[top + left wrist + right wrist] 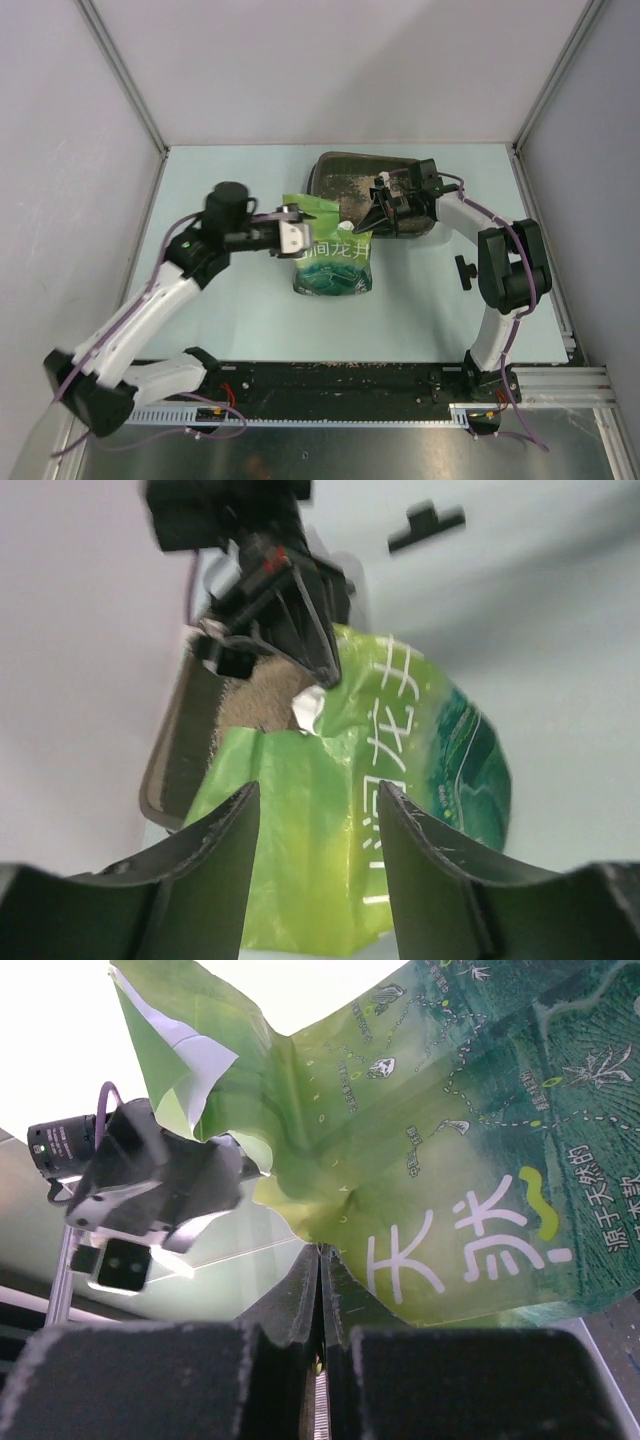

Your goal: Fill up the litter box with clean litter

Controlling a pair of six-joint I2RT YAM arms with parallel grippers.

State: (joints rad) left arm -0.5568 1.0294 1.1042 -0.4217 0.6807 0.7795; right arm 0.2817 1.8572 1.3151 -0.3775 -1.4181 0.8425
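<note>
The litter box (330, 162) is a dark tray at the back centre of the table, with tan clean litter (262, 695) on its floor. A green bag (335, 262) printed with white characters stands in front of it, its torn top leaning toward the tray. My right gripper (322, 1252) is shut on the bag's upper edge, just over the tray's near rim (368, 222). Left of the bag's top, my left gripper (318, 790) stands open, with the bag's green film (300, 850) just beyond its fingertips and nothing gripped.
Grey walls close in the pale green table (230, 300) on the left, back and right. A black rail (400, 385) runs along the near edge by the arm bases. A small black object lies on the table, left of the right arm.
</note>
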